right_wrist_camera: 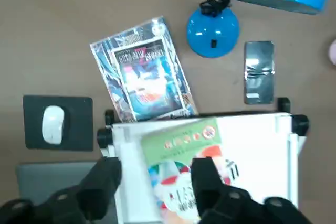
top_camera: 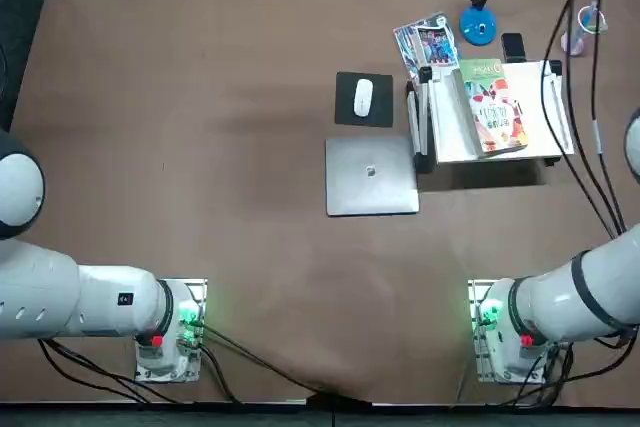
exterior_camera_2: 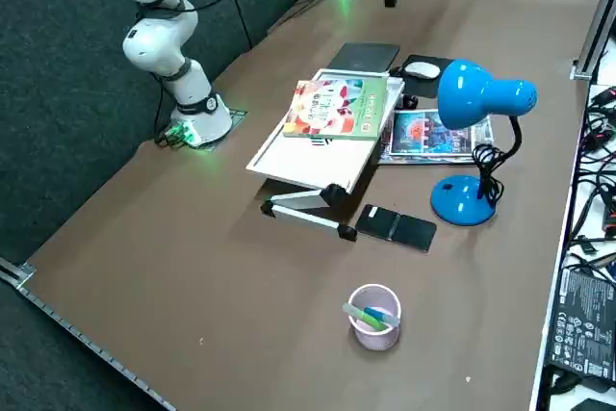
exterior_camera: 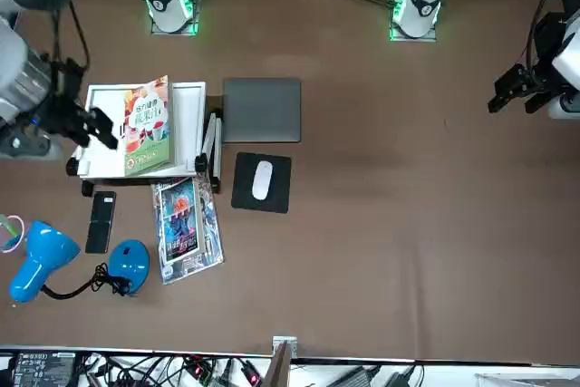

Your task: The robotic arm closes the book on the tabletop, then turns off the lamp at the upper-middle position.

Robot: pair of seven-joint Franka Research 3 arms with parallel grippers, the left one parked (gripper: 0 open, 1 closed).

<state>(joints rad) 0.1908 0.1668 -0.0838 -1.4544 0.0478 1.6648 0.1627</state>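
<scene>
We see the book (top_camera: 492, 105) lying cover up on the white stand (top_camera: 545, 137), which sits on the bench (top_camera: 250, 47). Our right tool (right_wrist_camera: 156, 174) hovers above the stand, fingers wide apart with nothing between them. The blue lamp (exterior_camera_2: 476, 95) stands on the bench beyond the stand, near the black phone (exterior_camera_2: 397, 227); we cannot tell whether it is lit. We have the grey laptop (top_camera: 370, 177) to the stand's left.
</scene>
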